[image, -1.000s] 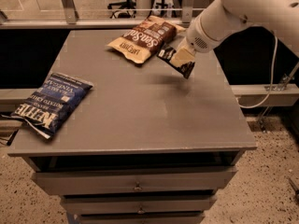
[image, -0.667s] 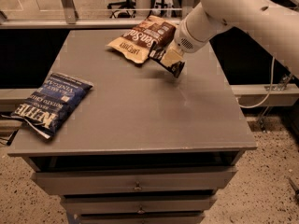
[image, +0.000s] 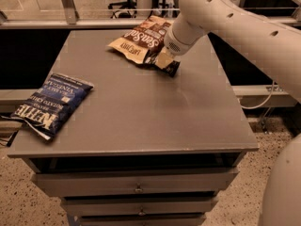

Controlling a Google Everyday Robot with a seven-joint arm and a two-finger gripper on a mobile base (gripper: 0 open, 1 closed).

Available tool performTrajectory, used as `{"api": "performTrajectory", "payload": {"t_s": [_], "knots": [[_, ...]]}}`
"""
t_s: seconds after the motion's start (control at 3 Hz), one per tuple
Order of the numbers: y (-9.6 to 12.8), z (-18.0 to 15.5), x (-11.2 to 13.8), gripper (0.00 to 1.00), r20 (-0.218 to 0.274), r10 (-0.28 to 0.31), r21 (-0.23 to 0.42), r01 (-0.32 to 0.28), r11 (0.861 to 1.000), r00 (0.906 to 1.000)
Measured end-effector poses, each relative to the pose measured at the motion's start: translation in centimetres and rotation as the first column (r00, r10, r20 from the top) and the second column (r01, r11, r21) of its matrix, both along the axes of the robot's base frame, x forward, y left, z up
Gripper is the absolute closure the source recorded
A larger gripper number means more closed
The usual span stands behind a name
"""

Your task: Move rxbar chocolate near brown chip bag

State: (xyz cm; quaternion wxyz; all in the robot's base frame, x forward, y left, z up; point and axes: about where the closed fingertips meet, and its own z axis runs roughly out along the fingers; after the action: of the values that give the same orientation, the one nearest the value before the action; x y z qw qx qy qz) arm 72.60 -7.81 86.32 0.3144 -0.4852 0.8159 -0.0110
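Note:
The brown chip bag (image: 141, 39) lies at the far middle of the grey table top (image: 141, 107), dark brown with white script and a cream-tan end toward me. My gripper (image: 164, 62) is low over the table at the bag's near right edge. It is letting go of the rxbar chocolate (image: 170, 68), a small black bar whose lower end sticks out below the fingers, at or just above the table surface and right beside the brown bag. The white arm reaches in from the upper right and covers part of the bag.
A blue Kettle chip bag (image: 51, 103) lies at the table's left edge, partly overhanging it. Drawers (image: 136, 188) sit under the table front. A rail and chair legs stand behind the table.
My gripper has moved left and lower with the rxbar, from right of the brown bag to right against its near right edge, close to the table.

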Motion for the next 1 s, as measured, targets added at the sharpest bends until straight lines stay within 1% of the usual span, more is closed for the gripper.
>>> {"api": "performTrajectory", "payload": {"t_s": [0.33, 0.67, 1.0], "knots": [[0.07, -0.64, 0.73, 0.30, -0.002, -0.014, -0.017, 0.014, 1.000, 0.9999], [0.29, -0.57, 1.01, 0.07, 0.006, -0.015, -0.017, 0.015, 1.000, 0.9999], [0.57, -0.03, 0.91, 0.00, 0.016, -0.005, -0.007, 0.005, 1.000, 0.9999]]}}
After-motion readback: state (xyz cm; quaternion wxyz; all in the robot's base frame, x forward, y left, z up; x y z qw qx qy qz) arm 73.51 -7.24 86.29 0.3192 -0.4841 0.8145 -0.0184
